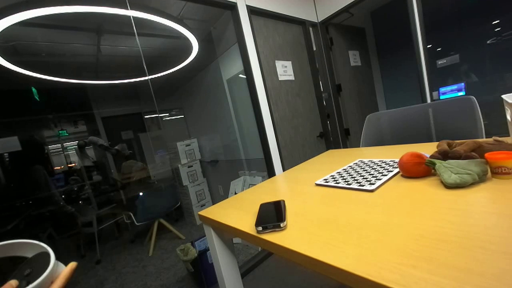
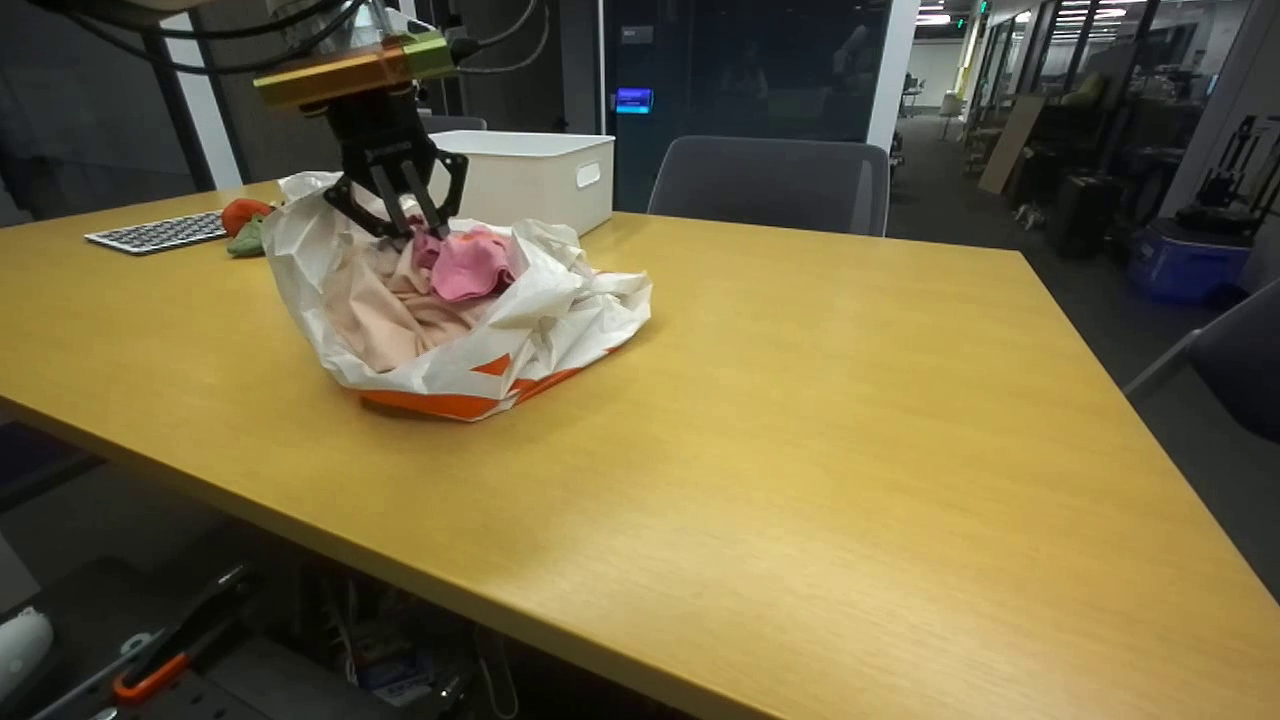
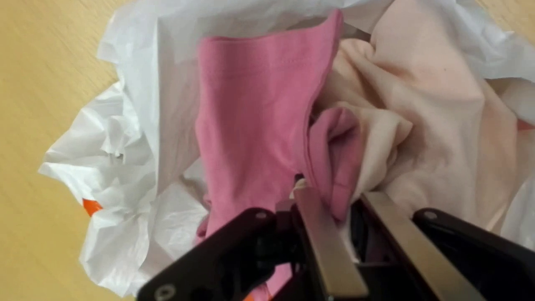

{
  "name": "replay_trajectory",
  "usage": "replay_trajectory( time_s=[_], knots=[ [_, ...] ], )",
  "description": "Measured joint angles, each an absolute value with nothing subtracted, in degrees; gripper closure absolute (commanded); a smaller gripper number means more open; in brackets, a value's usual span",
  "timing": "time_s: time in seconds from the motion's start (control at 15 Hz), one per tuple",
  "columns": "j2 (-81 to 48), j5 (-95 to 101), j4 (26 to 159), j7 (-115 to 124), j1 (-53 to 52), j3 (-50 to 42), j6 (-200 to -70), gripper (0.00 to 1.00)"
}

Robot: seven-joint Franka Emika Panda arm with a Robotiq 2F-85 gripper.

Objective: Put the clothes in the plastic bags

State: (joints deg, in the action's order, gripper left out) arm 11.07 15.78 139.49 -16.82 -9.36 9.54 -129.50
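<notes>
Narrowly parted, fingers [image 3: 335,256] at pink cloth [image 3: 255,117] in plastic bag [image 2: 565,325]; white bin [image 2: 530,182] behind, checkered board [image 1: 360,174] near.

Place: looks like an office to me | I see a big yellow table [image 2: 850,400] | gray chairs [image 2: 775,190] by it | glass walls [image 1: 212,112] | doors [image 1: 286,108] with paper signs [image 1: 285,70] | a little glowing blue screen [image 2: 633,100] | a long hallway [image 2: 940,170]

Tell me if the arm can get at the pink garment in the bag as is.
Likely yes: the white bag lies open, most of the pink garment is uncovered from above, and the pincer is right at it, jaws apart, a pink fold apparently between them.
</notes>
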Motion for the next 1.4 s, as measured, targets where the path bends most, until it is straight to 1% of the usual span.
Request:
replay_trajectory(
  time_s=[0.13,0.2,0.33,0.47,0.53,0.93,1.2,1.4],
  knots=[
    [11.1,12.9,137.9,-18.7,-9.4,9.0,-127.5,0.40],
    [11.3,12.6,137.2,-18.8,-9.4,8.7,-126.9,0.31],
    [12.0,12.5,136.2,-18.8,-9.3,8.1,-126.4,0.18],
    [13.7,11.4,135.4,-18.8,-9.3,7.1,-125.3,0.02],
    [14.7,10.4,134.9,-19.0,-9.3,6.5,-124.1,0.00],
    [20.2,7.7,133.1,-16.6,-7.2,2.9,-116.7,0.00],
    [20.2,8.3,134.1,-12.5,-4.2,2.0,-117.2,0.00],
    [18.7,8.8,135.2,-10.8,-3.9,2.1,-119.0,0.00]
  ],
)
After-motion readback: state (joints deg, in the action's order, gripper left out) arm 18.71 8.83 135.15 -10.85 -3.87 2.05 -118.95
